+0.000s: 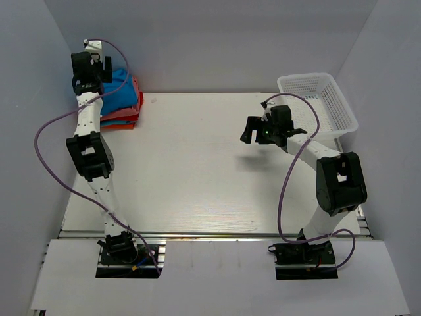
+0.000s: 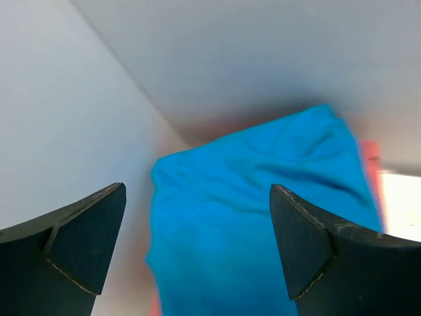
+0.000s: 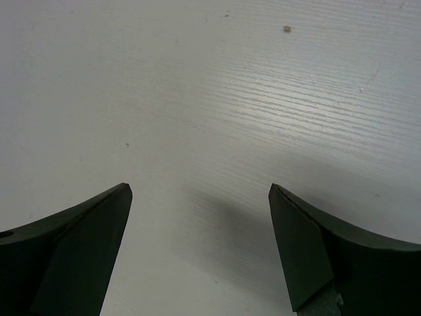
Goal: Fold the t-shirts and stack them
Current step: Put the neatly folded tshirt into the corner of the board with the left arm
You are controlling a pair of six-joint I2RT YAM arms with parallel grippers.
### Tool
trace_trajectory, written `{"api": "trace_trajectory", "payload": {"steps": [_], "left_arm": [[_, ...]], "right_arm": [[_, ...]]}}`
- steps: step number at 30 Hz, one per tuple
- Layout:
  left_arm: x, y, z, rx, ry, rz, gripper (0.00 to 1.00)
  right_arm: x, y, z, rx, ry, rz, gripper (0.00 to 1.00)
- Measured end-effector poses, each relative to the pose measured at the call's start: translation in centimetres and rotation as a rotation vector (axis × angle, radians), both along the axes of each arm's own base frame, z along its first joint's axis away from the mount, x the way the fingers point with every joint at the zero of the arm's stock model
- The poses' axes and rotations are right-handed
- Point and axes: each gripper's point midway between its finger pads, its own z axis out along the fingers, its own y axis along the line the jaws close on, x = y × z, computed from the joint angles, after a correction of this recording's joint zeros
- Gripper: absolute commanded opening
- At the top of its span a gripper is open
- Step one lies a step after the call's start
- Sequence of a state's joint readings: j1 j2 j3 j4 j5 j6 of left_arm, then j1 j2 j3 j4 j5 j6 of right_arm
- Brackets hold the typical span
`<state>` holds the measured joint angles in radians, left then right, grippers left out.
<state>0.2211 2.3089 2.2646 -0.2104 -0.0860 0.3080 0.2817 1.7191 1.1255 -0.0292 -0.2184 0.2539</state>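
Pale tabletop (image 1: 197, 178) holds the stacked t-shirts (image 1: 123, 99) in its far left corner, blue on top. Above them hangs the left gripper (image 2: 197, 191), spread wide; the right gripper (image 3: 199, 189), likewise spread, hovers near the mesh basket (image 1: 345, 108).

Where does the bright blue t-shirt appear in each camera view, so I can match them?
Top external: the bright blue t-shirt tops the pile in the far left corner of the table.
Left wrist: it fills the centre and bottom.
Right wrist: not in it.
Shared landmark: the folded pink and red shirts under it, peeking out at its right edge in both views.
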Motion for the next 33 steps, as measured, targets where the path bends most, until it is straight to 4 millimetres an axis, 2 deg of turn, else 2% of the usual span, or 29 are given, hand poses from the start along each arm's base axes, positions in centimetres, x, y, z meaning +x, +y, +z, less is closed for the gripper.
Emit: {"api": "trace_trajectory", "payload": {"steps": [1,4,5,8,14,20,23,25,28,33], "left_arm": [[0.1,-0.3,0.0,-0.016,-0.004,-0.009,1.0],[0.5,-1.6,-0.3,-0.084,-0.019,-0.046,0.76],[0.6,-1.9,-0.5,-0.101,-0.02,-0.058,0.61],[0.9,-3.1,-1.7,-0.177,-0.017,-0.093,0.43],[2.2,-6.6,-5.7,-0.308,0.01,-0.254,0.47],[2.5,-10.6,-13.8,-0.38,0.131,-0.415,0.47],[2.2,-12.2,-16.9,-0.374,0.186,-0.478,0.42],[1.9,-13.0,-17.7,-0.352,0.202,-0.515,0.39],[1.5,-13.4,-18.2,-0.312,0.208,-0.544,0.39],[1.2,-13.2,-17.6,-0.281,0.202,-0.542,0.42]], "right_arm": [[0.0,0.0,0.0,0.0,-0.001,0.0,0.9],[0.0,0.0,0.1,0.001,-0.002,0.0,0.9],[0.0,0.0,0.1,0.001,-0.002,0.0,0.9],[0.0,0.0,0.1,0.001,-0.002,0.001,0.9],[-0.1,0.0,0.0,-0.002,0.0,0.003,0.9],[0.0,0.1,-0.7,-0.007,0.017,0.009,0.9],[0.0,0.2,-1.8,-0.008,0.041,0.019,0.9],[-0.1,0.3,-2.4,-0.012,0.059,0.023,0.9],[-0.5,0.3,-2.9,-0.016,0.077,0.03,0.9],[-0.5,0.6,-2.7,-0.004,0.072,0.052,0.9]]}}
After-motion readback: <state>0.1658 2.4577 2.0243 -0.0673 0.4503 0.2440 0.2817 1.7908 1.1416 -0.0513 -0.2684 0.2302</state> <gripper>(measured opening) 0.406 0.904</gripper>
